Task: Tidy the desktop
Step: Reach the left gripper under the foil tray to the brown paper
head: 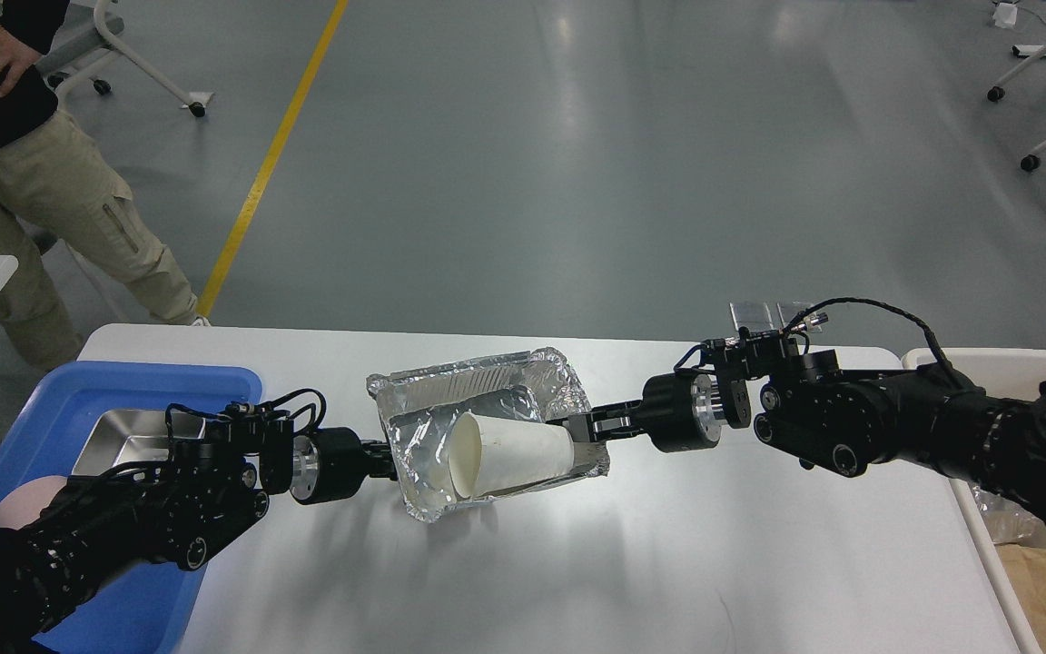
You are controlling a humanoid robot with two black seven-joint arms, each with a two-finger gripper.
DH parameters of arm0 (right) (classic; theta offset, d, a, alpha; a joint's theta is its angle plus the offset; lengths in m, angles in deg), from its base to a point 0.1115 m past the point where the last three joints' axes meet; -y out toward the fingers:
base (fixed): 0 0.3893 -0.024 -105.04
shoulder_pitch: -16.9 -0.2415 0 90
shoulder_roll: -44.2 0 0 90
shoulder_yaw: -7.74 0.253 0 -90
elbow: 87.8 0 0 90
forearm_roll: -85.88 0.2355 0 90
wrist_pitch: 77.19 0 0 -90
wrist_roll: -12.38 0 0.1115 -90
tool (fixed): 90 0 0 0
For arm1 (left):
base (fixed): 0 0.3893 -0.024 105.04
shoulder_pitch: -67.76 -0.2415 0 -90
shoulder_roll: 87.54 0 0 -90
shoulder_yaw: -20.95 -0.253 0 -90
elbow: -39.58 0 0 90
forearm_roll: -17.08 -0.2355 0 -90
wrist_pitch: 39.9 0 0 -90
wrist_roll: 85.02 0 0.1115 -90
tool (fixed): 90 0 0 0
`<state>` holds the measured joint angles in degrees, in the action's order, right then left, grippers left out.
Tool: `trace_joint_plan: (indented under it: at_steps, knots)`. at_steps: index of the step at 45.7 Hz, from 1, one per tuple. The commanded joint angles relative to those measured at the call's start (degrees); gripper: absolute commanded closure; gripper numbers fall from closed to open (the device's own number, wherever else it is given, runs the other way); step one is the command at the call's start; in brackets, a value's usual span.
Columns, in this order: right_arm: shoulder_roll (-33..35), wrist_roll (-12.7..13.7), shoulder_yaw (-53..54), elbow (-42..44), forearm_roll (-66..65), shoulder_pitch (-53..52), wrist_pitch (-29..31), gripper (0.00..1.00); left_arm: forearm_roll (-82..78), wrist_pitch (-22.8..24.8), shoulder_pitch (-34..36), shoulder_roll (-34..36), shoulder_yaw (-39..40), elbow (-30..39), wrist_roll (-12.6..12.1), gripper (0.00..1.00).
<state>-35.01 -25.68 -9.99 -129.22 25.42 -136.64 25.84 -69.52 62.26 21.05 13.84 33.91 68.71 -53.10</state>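
The white desktop (668, 563) holds a crumpled foil tray (478, 391) near its middle. A white paper cup (509, 452) lies on its side inside the tray, mouth to the left. My right gripper (585, 427) comes in from the right and is shut on the foil tray's right rim, holding it tilted with a shadow beneath. My left gripper (389, 460) reaches the tray's left rim. Its fingertips are hidden by the foil, so I cannot tell whether it is open or shut.
A blue plastic tray (60, 386) sits at the desktop's left end with a metal container (128, 436) and a pale pinkish object (19, 501) in it. A white bin (995, 363) stands past the right edge. A person (24, 173) stands at the far left.
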Motion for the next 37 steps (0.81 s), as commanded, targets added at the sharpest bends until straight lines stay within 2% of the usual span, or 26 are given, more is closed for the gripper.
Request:
trace_joint_plan:
  at_steps: [1,15,21,33,35,37]
  knots:
    - [0.37,0.01,0.24,-1.02,0.00,0.00,-0.11,1.00,2.31,-1.53,-0.32,-1.53,-0.05,-2.76,0.77,0.06]
    - [1.25,0.01,0.41,-2.17,0.09,0.00,-0.20,1.00,2.40,-3.98,-1.98,-3.99,-0.05,-5.84,0.86,0.06]
    - [2.13,0.01,0.50,-2.52,0.09,0.00,-0.29,1.00,2.31,-4.87,-2.16,-5.22,-0.05,-7.16,1.82,0.11]
    - [3.27,0.09,1.03,-4.54,0.09,-0.44,-1.08,1.00,3.71,-6.18,-2.07,-6.71,-5.76,-9.35,2.53,0.28]
    - [3.36,0.01,1.03,-4.54,0.09,-0.53,-1.08,1.00,4.15,-6.45,-1.99,-6.80,-6.37,-9.62,2.44,0.35]
    - [3.36,0.09,1.03,-4.54,0.09,-0.53,-1.08,1.00,4.33,-6.45,-1.99,-6.89,-6.99,-9.71,2.44,0.46]
